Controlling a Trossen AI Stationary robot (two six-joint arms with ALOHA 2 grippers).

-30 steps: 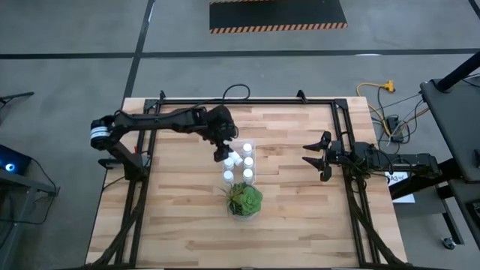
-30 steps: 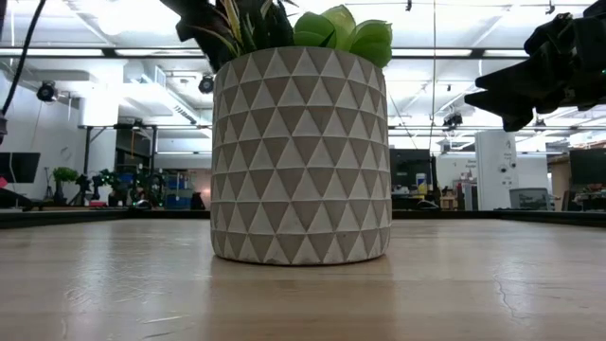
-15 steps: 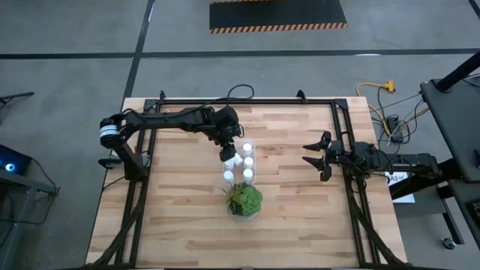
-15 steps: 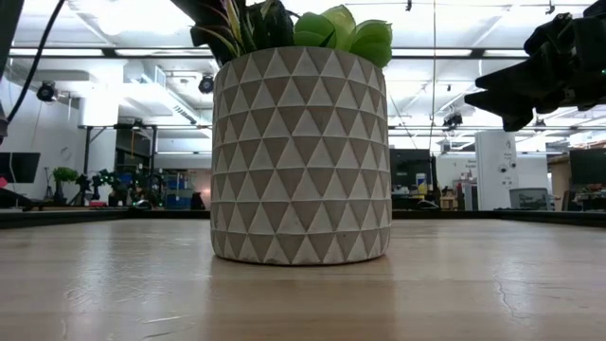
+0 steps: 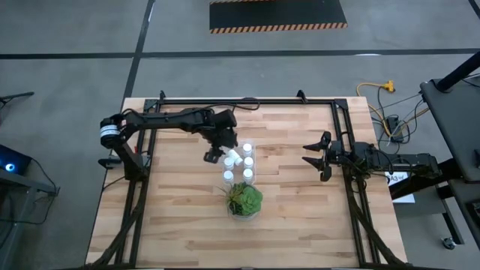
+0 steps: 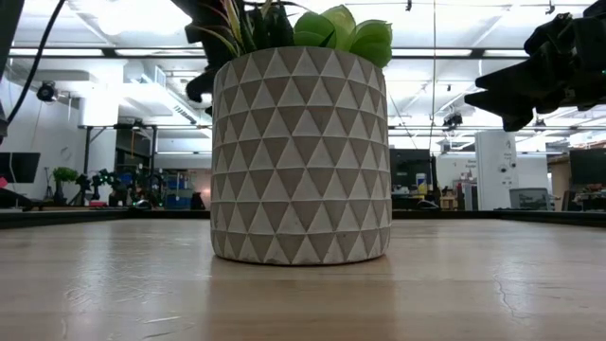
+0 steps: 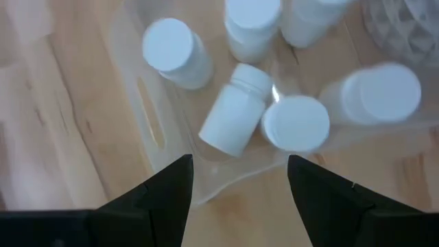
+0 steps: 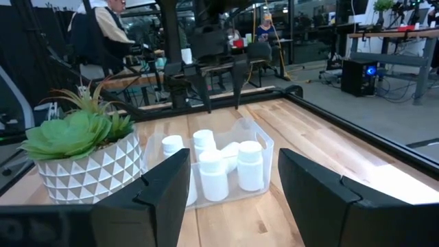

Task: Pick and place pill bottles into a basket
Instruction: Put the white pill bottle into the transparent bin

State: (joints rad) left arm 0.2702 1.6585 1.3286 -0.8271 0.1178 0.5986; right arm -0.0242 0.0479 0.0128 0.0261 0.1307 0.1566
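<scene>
Your left hand point(image 7: 236, 178) hovers with fingers apart and empty over the basket point(image 7: 147, 123). All six pill bottles point(image 7: 236, 116) seem inside, one tipped; next, lower toward the tipped one.

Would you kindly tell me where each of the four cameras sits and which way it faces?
High view: overhead, straight down on the wooden table; both dark arms show.
Low view: at tabletop height, level, facing the triangle-patterned plant pot; the right gripper enters from above.
Left wrist view: above the clear plastic basket, looking down on small white pill bottles between open jaws.
Right wrist view: low at the table's side, looking across between open jaws.
Shared: the basket of bottles shows in both wrist views.
</scene>
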